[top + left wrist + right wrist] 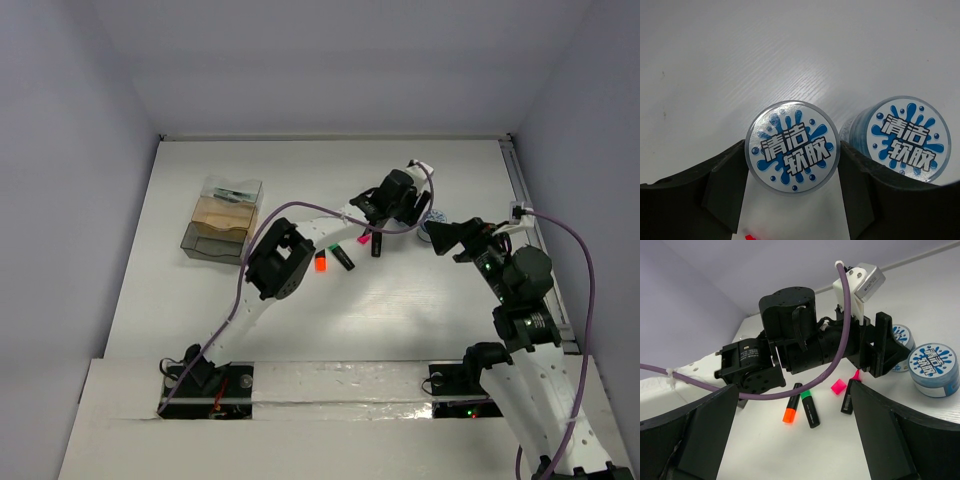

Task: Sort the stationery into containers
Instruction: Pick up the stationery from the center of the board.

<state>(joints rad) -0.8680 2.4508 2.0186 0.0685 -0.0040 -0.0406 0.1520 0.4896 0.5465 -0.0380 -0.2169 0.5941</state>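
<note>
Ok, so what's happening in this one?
The left arm is stretched across the table, and its hand straddles one blue-white disc, fingers right against its sides. Whether it is gripped yet is unclear. The second disc sits just beside it. The right hand is open and holds nothing. The orange marker, green marker and pink marker lie loose on the table. The containers stand well off to the left.

White tbl, lavender walls.
</note>
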